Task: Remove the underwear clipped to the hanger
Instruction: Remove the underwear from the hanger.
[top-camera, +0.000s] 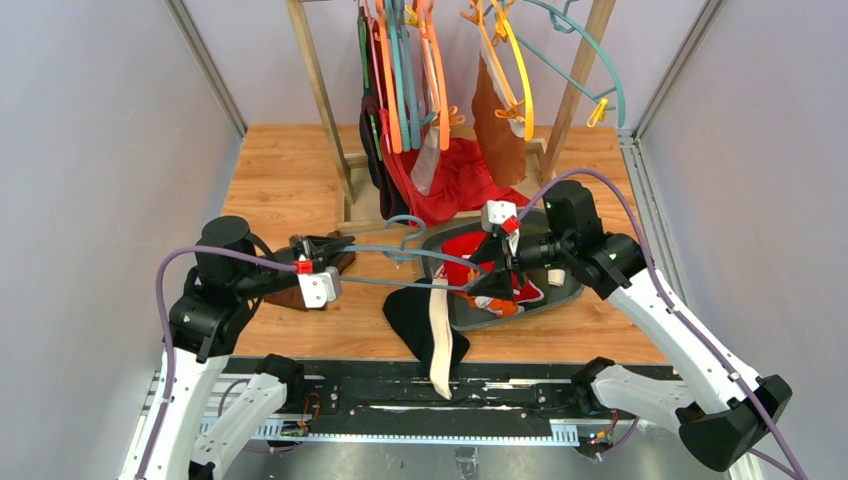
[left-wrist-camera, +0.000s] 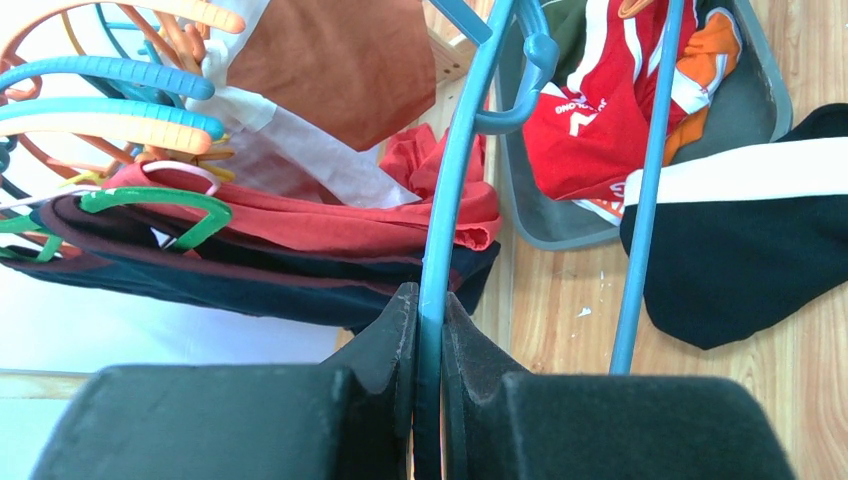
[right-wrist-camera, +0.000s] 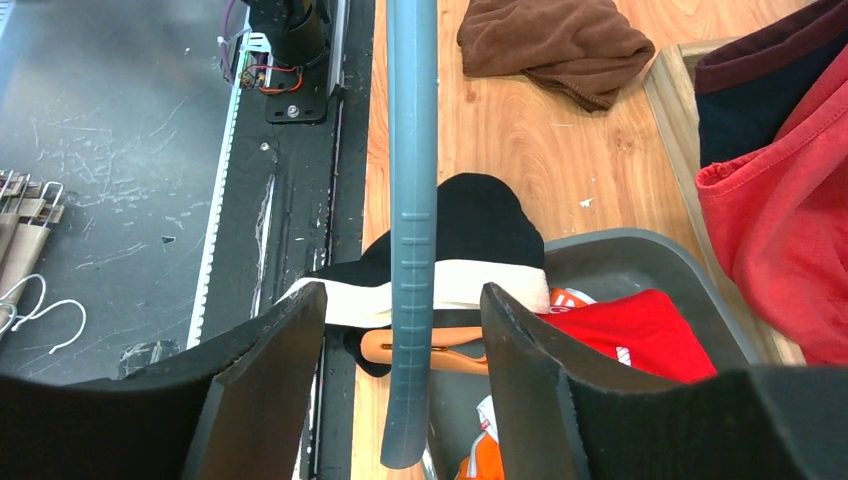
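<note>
The left hand (left-wrist-camera: 430, 300) pinches the teal hanger (left-wrist-camera: 437, 200) tight; the right hand (right-wrist-camera: 405, 300) is spread astride its far end. The black underwear (top-camera: 415, 322) lies loose on the table, draped over the surface (top-camera: 290, 180) edge. A tug could twist the hanger loose or drop the underwear short of the tray (top-camera: 560, 292).

The hanger (left-wrist-camera: 433, 250) is blue-green, one plain colour. The black underwear (left-wrist-camera: 740, 270) has a white waistband. The red underwear (left-wrist-camera: 580, 130) has white trim (also some white letters). The tray (left-wrist-camera: 745, 112) is grey, the cloth (right-wrist-camera: 555, 40) plain brown, the table (right-wrist-camera: 520, 140) light wood grain.
</note>
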